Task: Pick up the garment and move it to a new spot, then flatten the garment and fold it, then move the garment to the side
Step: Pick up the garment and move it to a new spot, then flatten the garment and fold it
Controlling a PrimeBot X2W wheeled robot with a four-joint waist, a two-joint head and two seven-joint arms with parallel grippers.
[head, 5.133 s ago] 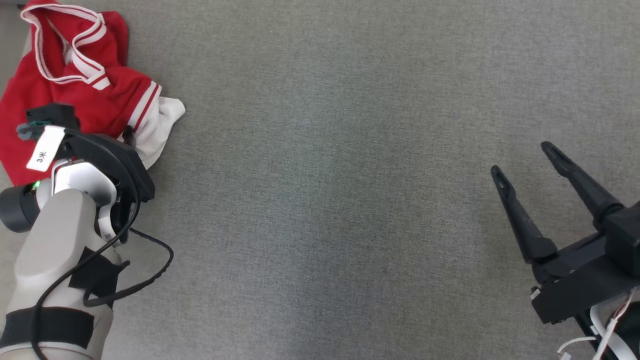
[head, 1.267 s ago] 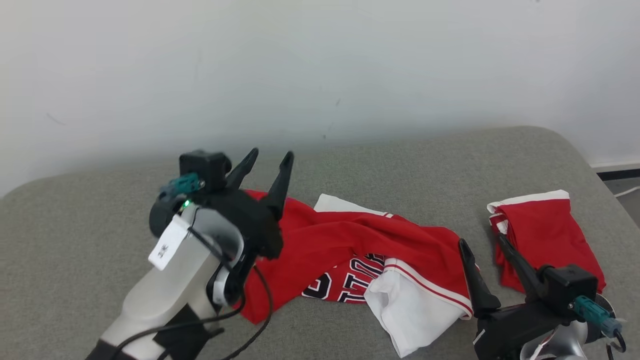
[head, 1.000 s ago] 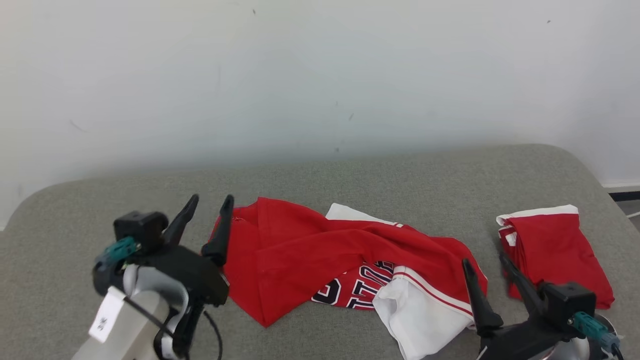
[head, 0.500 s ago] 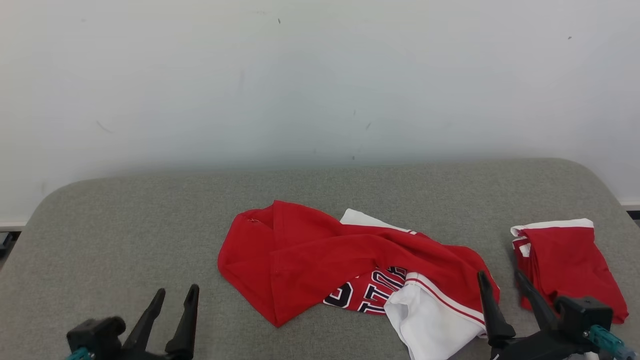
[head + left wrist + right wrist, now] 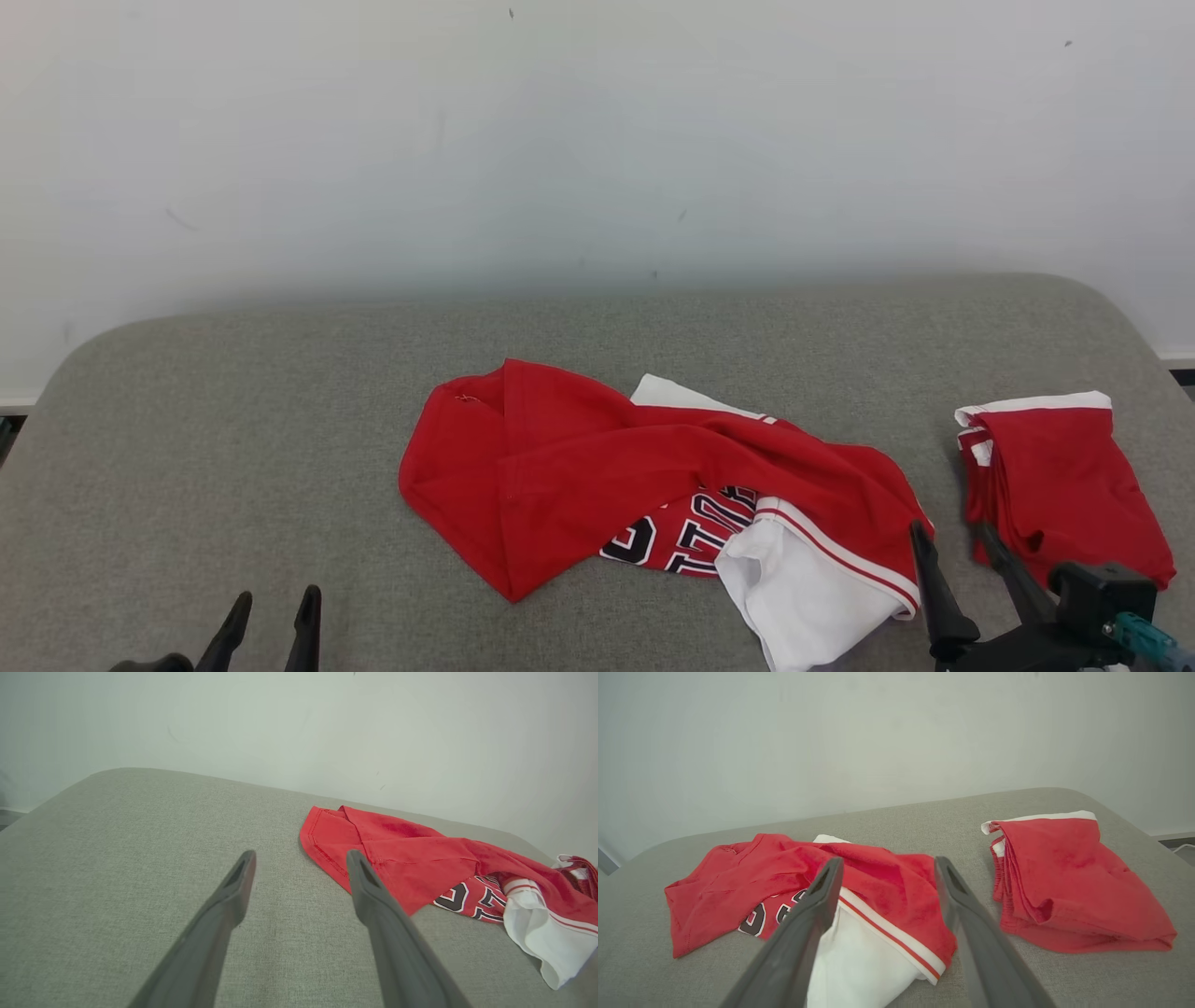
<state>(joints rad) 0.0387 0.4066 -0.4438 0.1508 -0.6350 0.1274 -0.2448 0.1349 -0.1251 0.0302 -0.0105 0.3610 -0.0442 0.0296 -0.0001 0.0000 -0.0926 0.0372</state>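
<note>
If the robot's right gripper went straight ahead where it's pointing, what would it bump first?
Probably the crumpled red jersey: the right gripper points at its red-and-white edge. The folded red garment lies off to one side. Depth is unclear.

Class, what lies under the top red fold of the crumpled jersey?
Dark lettering and a white panel peek out under that fold; the rest of the print is covered.
</note>
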